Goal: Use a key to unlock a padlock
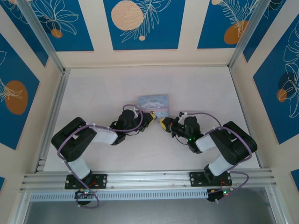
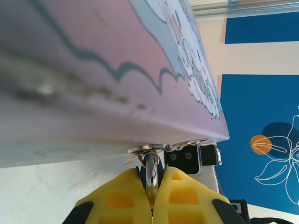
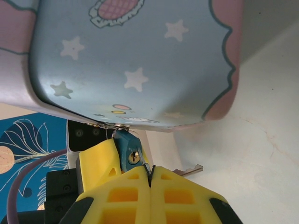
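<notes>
- Where the pale blue tin (image 1: pixel 153 101) sits on the pale table (image 1: pixel 93 93), both arms crowd its near edge, their fingertips almost meeting.
- The padlock (image 3: pixel 125 151), a teal body with a brass keyhole, sits at the tin's thin metal hasp (image 2: pixel 161 148).
- The left gripper (image 2: pixel 153 179) is clenched on the padlock, ribbed yellow fingers flanking its silvery shackle.
- The right gripper (image 3: pixel 150 171) is pressed closed just below the tin. The key (image 3: pixel 188 171) juts out beside its fingertip, and whether it is pinched is unclear.
- The tin's glossy skin carries white stars and pink scalloped borders.
</notes>
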Action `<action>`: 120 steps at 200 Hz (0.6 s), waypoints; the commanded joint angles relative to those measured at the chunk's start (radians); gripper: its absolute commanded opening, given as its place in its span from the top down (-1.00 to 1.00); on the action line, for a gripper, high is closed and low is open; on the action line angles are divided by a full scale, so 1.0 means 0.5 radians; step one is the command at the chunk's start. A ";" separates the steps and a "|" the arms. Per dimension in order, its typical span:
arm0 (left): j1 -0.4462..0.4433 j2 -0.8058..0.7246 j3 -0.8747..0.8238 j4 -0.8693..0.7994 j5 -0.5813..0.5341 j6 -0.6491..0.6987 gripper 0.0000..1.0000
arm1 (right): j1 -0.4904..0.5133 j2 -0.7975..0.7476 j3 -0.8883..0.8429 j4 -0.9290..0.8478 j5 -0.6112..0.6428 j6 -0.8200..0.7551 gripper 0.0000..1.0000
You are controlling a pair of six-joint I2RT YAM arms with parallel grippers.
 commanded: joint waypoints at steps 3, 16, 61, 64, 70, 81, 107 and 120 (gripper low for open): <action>0.016 -0.072 -0.003 0.112 0.009 -0.011 1.00 | 0.018 0.026 0.065 0.040 0.023 0.008 1.00; 0.016 -0.077 -0.005 0.108 0.007 -0.011 1.00 | 0.021 0.026 0.068 0.043 0.019 0.006 1.00; 0.015 -0.072 -0.001 0.106 -0.013 -0.024 1.00 | 0.048 0.025 0.062 0.039 0.016 0.000 1.00; 0.014 -0.072 -0.003 0.106 -0.014 -0.024 1.00 | 0.054 0.026 0.062 0.039 0.016 0.000 1.00; 0.016 -0.072 0.000 0.105 -0.014 -0.028 1.00 | 0.059 0.026 0.062 0.033 0.018 -0.002 1.00; 0.015 -0.074 0.003 0.101 -0.019 -0.032 1.00 | 0.072 0.029 0.062 0.032 0.025 -0.005 1.00; 0.016 -0.079 -0.002 0.091 -0.035 -0.031 1.00 | 0.094 0.032 0.053 0.032 0.037 -0.011 1.00; 0.015 -0.078 -0.003 0.090 -0.038 -0.032 1.00 | 0.099 0.032 0.047 0.031 0.041 -0.015 1.00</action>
